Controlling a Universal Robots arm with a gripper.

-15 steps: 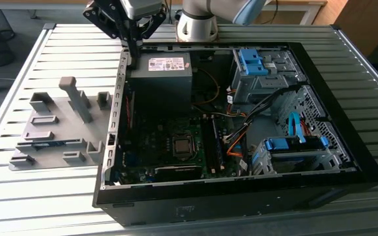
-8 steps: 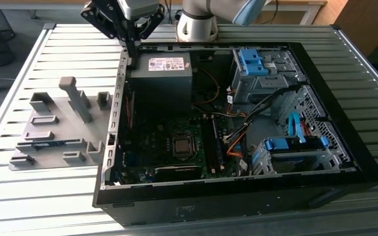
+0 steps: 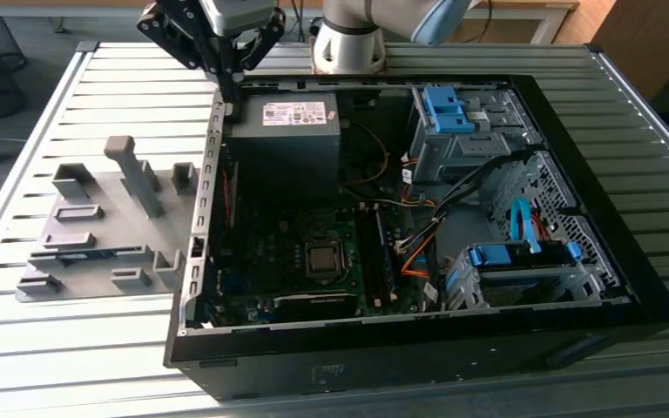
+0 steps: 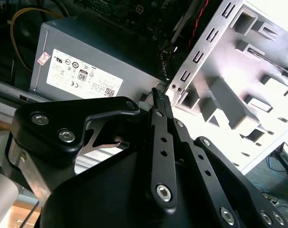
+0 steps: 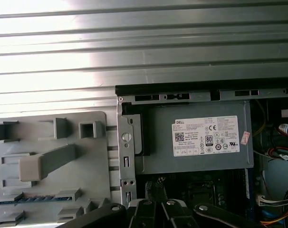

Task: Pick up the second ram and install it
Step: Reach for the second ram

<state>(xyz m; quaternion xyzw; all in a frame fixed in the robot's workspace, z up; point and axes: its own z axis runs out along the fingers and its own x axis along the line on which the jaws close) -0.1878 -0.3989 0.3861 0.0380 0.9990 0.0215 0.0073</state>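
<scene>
One stick to report: the second ram (image 3: 88,255) stands on its long edge in a slot of the grey fixture (image 3: 91,222). It shows as a thin blue strip, at about nine o'clock from the computer case (image 3: 428,361) in the exterior view. The first wrist view catches the same blue strip (image 5: 30,200) in its slot, with the fixture (image 5: 49,142) just beside the case's metal wall.

One gripper (image 3: 231,94), up at the case's eleven o'clock corner and well apart from the ram. Its fingers are pressed together with nothing between them. In the second wrist view the gripper (image 4: 157,92) tapers to a single closed tip over the case's edge.

One power supply (image 3: 282,144) sits just beyond that tip, carrying one white label (image 5: 206,136) packed with small print and round marks, and a small pink sticker at its corner. Two bright-blue drive brackets, one at one o'clock (image 3: 445,109) and one at four o'clock (image 3: 521,254) inside the case.

The slatted metal table (image 3: 79,348) shows bare slats at the fixture's six, nine and twelve o'clock sides. The fixture's three o'clock edge runs hard along the case wall.
</scene>
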